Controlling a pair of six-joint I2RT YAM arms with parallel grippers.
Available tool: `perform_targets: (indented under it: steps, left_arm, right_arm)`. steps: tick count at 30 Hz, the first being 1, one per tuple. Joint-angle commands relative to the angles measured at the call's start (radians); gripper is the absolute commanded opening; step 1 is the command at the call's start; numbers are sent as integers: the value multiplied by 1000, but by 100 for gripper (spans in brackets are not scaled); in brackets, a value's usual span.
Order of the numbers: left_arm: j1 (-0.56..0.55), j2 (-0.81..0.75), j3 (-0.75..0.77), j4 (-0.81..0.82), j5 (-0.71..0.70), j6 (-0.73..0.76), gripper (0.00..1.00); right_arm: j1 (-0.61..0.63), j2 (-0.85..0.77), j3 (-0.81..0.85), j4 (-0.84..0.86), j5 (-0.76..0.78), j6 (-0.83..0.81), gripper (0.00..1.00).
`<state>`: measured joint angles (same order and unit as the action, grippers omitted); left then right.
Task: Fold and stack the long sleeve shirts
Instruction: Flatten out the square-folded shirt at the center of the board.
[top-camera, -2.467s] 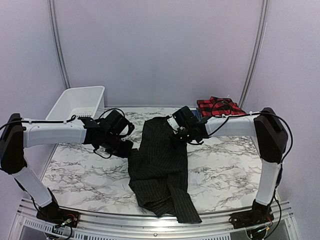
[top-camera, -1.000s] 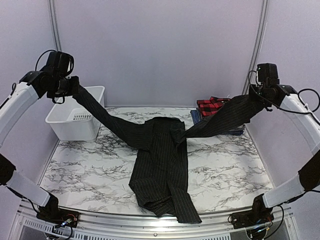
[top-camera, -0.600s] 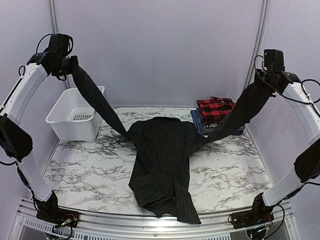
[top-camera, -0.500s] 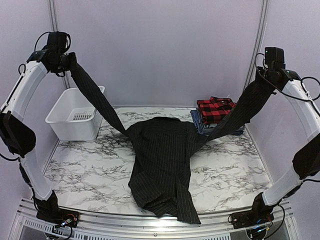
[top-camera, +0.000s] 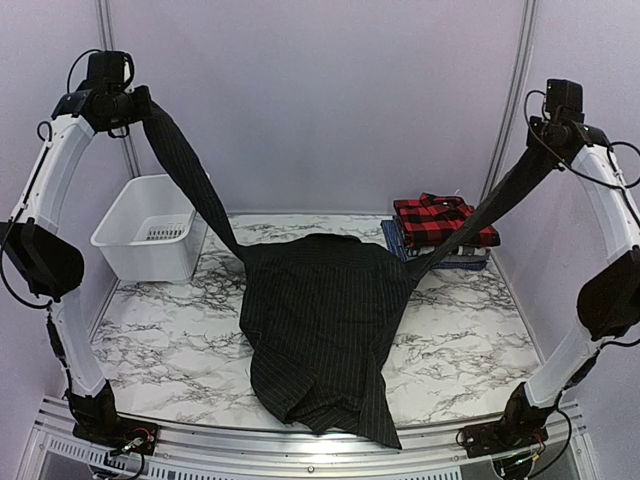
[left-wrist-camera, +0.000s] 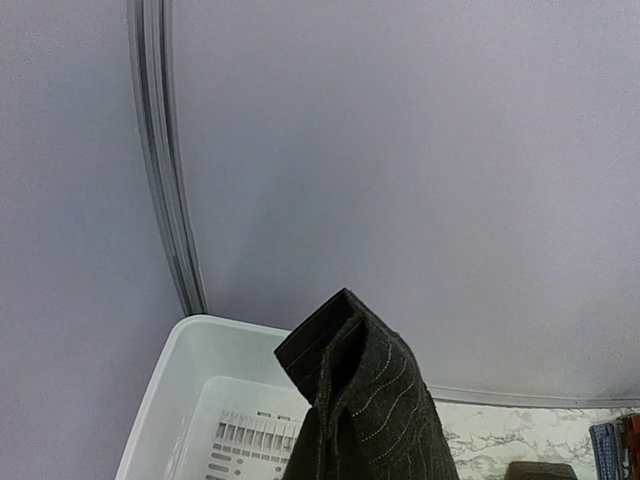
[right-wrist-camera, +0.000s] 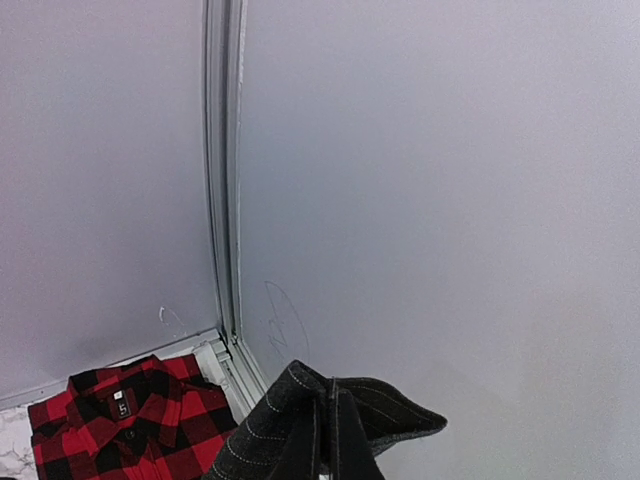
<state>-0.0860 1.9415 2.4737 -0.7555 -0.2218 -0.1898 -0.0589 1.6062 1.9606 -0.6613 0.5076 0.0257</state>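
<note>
Top external view: both my arms are raised high.
Left gripper (top-camera: 135, 103): pressed shut on the left-hand sleeve (top-camera: 190, 180), above the white plastic bin (top-camera: 150, 225).
Right gripper (top-camera: 553, 140): pinching the right-hand sleeve (top-camera: 490, 215).
Large black pinstriped cloth shirt (top-camera: 320, 320): body spread mid-table on the marble table (top-camera: 160, 340).
Red-and-black plaid shirt (top-camera: 440, 220): folded, back right.

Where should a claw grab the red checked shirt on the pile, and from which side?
The red checked shirt lies folded flat on top of the pile, so only an edge can be pinched. Probably best is its left edge, coming down from above on the table-middle side, because the black shirt's stretched sleeve crosses its right side.
</note>
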Motion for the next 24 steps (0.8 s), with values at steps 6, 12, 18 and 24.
perform_targets:
  steps: [6,12,18,24]
  left_arm:
    - [46,31,33,90,92,0,0]
    - [45,36,3,114,294,-48,0]
    - [-121,-40,-265,126,362,-14,0]
    - [-249,-159,-656,222,343,-79,0]
  right_arm:
    - [-7,63,168,-7,-9,-24,0]
    - [-6,45,133,0,-177,-13,0]
    - [115,-86,-177,74,-273,9,0]
    - [316,-276,-582,157,-290,129,0]
